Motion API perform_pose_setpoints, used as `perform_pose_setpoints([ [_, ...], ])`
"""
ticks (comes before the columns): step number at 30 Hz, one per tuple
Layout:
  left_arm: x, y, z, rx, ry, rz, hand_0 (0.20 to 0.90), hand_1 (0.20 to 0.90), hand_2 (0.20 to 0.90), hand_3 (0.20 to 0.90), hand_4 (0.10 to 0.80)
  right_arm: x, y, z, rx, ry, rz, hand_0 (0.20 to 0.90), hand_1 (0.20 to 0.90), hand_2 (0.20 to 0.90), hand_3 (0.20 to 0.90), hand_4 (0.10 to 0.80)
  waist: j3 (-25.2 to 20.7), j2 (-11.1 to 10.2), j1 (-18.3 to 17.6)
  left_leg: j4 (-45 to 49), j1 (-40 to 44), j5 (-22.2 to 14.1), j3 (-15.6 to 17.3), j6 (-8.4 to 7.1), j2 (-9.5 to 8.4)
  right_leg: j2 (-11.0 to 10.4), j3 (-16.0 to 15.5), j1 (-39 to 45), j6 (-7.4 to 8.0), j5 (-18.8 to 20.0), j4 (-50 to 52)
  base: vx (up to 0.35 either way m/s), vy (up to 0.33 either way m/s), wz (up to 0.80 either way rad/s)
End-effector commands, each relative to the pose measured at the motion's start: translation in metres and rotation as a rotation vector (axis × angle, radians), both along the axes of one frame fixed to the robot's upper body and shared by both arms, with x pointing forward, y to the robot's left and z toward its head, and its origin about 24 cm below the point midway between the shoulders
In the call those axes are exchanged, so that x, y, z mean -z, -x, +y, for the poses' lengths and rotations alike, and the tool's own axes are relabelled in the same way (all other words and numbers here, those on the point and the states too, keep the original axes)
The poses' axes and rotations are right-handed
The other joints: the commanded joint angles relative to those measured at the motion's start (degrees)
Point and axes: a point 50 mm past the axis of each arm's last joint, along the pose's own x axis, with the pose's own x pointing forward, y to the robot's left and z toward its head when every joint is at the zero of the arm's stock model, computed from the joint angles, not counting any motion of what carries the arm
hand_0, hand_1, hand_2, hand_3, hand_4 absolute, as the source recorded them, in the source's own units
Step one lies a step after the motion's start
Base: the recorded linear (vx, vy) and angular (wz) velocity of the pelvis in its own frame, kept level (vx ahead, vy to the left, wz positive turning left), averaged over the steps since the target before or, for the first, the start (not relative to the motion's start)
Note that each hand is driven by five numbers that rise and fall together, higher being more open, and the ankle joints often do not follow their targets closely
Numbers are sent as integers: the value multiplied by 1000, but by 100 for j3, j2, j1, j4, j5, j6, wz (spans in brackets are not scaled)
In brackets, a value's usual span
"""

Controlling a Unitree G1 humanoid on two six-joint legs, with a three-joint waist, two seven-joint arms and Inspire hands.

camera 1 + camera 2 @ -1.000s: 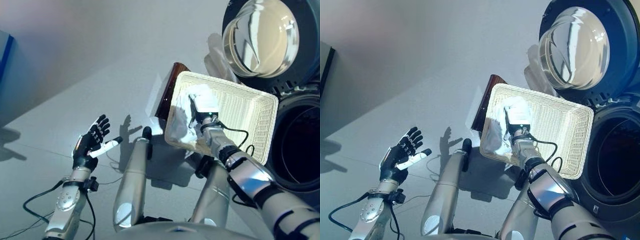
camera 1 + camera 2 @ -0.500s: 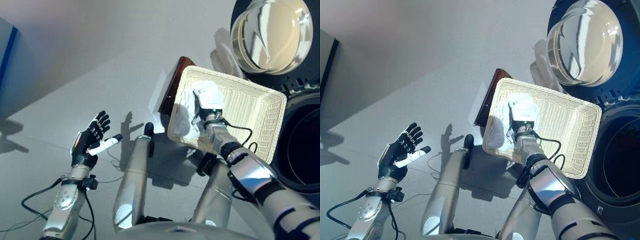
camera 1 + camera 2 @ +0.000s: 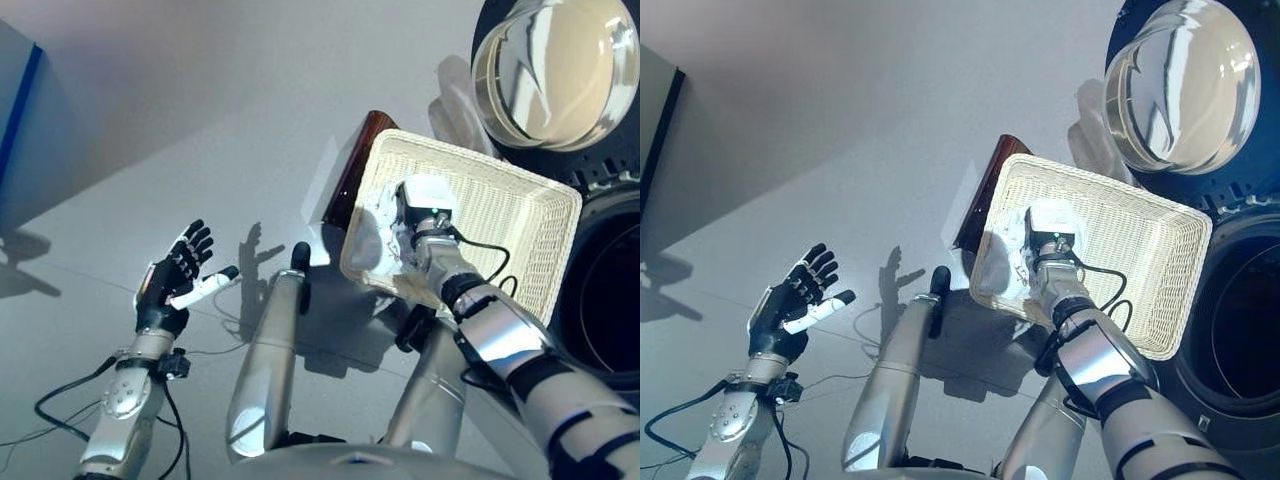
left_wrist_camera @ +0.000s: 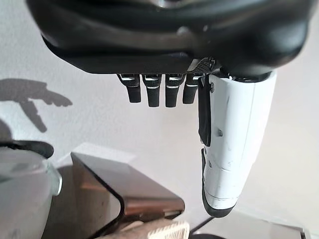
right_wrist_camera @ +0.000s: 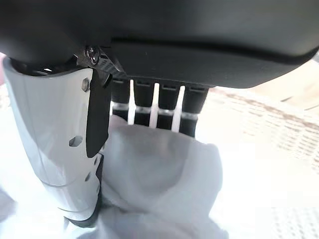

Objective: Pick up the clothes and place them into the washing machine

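Nearest, left hand [image 3: 172, 285] up over bare floor [image 3: 200, 130], fingers spread, holding nothing. Further out, right hand [image 3: 1048, 238] down inside the white wicker basket [image 3: 1140, 250], fingers and thumb closing round a bunch of white clothes [image 5: 159, 184] still lying in the basket's near-left corner. Brown stand [image 3: 352, 170] just left of the basket. Beyond, washing machine [image 3: 1230, 330] with glass door [image 3: 1185, 85] swung open.

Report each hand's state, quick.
Left hand: open, holding nothing.
Right hand: closing on the white cloth in the basket.
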Motion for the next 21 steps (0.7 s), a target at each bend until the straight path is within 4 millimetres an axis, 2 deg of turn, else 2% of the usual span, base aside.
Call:
perform_pose_setpoints([
  [1,-37,-4,2,24,-34,-184,900,900,900,900,800,2,4,-14,59,-20,8,200,200,200,200,300,-30,283,72,225,-133,-329,-162,-230,203,-2,169,-138,-97,126,44,0,0,0],
  [13,-38,-4,3,29,-46,-180,900,900,900,900,800,4,6,-21,109,-48,-11,200,200,200,200,300,-39,301,54,255,-134,-319,-151,-232,215,12,202,-173,-107,103,100,-1,-1,-1],
  [20,-37,-3,5,6,-47,-180,900,900,900,900,800,-1,9,-33,200,-238,-116,200,200,200,200,300,-32,247,-53,255,-129,-315,-136,-233,243,39,225,-190,-112,121,85,0,0,0],
  [21,-34,-2,7,-11,-43,-173,900,900,900,900,800,0,11,-36,230,-315,-150,200,200,200,200,300,-34,221,-100,255,-126,-318,-129,-231,254,52,225,-187,-112,133,72,0,0,0],
])
